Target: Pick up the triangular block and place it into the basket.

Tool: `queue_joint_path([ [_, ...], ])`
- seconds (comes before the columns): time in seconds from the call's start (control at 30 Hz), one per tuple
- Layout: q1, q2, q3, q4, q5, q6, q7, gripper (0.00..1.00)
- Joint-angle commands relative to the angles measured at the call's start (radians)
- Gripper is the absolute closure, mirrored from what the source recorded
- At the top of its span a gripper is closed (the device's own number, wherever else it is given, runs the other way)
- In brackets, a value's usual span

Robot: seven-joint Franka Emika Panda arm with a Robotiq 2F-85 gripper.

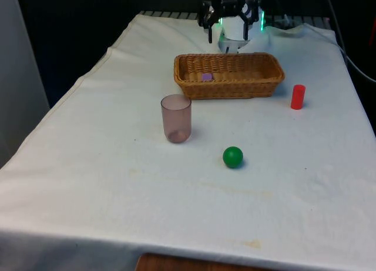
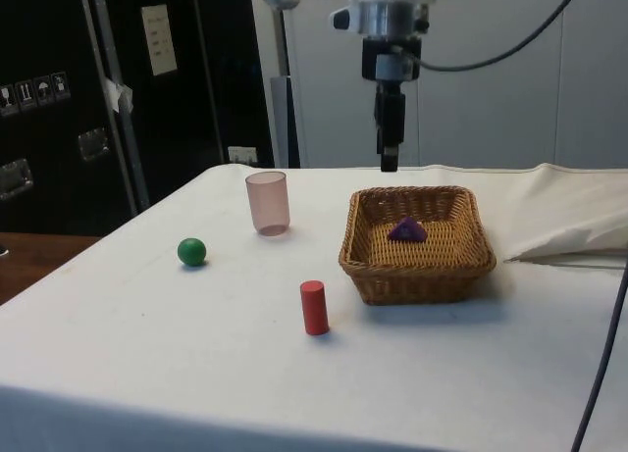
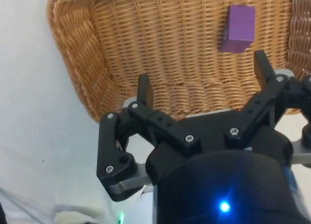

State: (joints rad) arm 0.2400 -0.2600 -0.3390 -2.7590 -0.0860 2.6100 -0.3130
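Observation:
A purple triangular block [image 1: 207, 77] [image 2: 407, 230] [image 3: 238, 28] lies inside the wicker basket [image 1: 275, 70] [image 2: 413, 276] [image 3: 126, 63], toward the front view's left end. My gripper [image 2: 390, 163] [image 3: 204, 85] hangs open above the basket's far side, well above the rim, with nothing between its fingers. In the front view the gripper [image 1: 229, 27] sits behind the basket near the table's far end.
A translucent pink cup [image 1: 176, 119] [image 2: 267, 203] stands in front of the basket. A green ball [image 1: 232, 157] [image 2: 191, 251] rests nearer the front edge. A red cylinder [image 1: 298, 97] [image 2: 314, 307] stands upright at the basket's right in the front view.

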Motion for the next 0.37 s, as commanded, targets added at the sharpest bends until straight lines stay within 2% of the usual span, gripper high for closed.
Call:
queue_joint_path([
  [0.0,-0.013,-0.008,0.011,0.008,-0.028,-0.020,0.023,0.00],
  [0.03,0.000,-0.008,0.000,0.003,-0.001,-0.010,0.000,0.00],
  [0.07,-0.012,-0.011,0.011,0.008,-0.028,-0.025,0.022,0.00],
  [0.13,-0.012,-0.016,0.011,0.009,-0.029,-0.033,0.021,0.00],
  [0.33,0.000,-0.024,0.001,0.006,-0.005,-0.038,0.000,0.00],
])
